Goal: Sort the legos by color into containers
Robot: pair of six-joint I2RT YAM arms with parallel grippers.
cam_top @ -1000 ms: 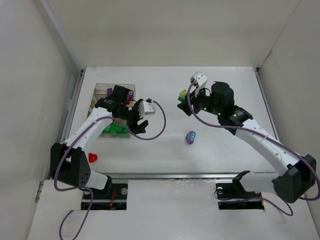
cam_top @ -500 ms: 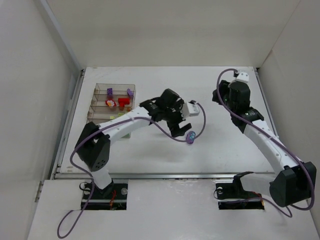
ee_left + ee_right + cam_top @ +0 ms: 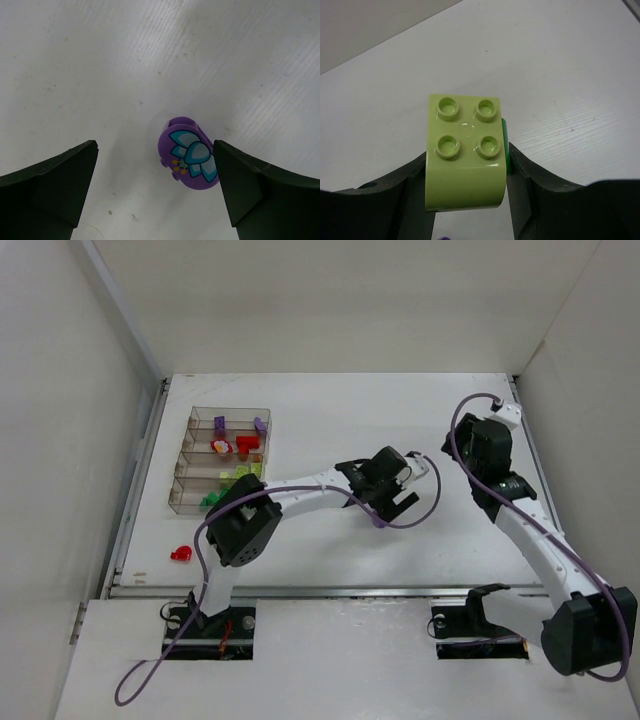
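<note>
Top external view, starting on the left: one red lego (image 3: 182, 554) sits loose on the desk (image 3: 330, 410) near the front-left edge, well apart from the other pieces. Just behind it is the clear container box (image 3: 232, 409) with its four long rows. The far row has purple bricks (image 3: 218, 423), the next one red bricks (image 3: 246, 444), the third yellow-green bricks (image 3: 242, 471), and the nearest row dark green bricks (image 3: 210, 501).

Moving right, the left arm (image 3: 310, 488) reaches across to mid-desk. The left jaws are spread wide and low over a purple lego (image 3: 190, 160). Left wrist view shows it better. It's got a blue flower print and lies flat on the desk between the two dark fingers (image 3: 50, 185), way closer to the one on the right of that view. Can't tell if it's actually touching that finger. Nothing is grasped there.

Over on the right is the right arm (image 3: 520, 520). Right wrist view: the right jaws are clenched on a yellow-green brick (image 3: 465, 155), four studs facing the camera, held up off the desk. A sliver of a dark green piece (image 3: 504, 142) peeks out along its right edge.
</note>
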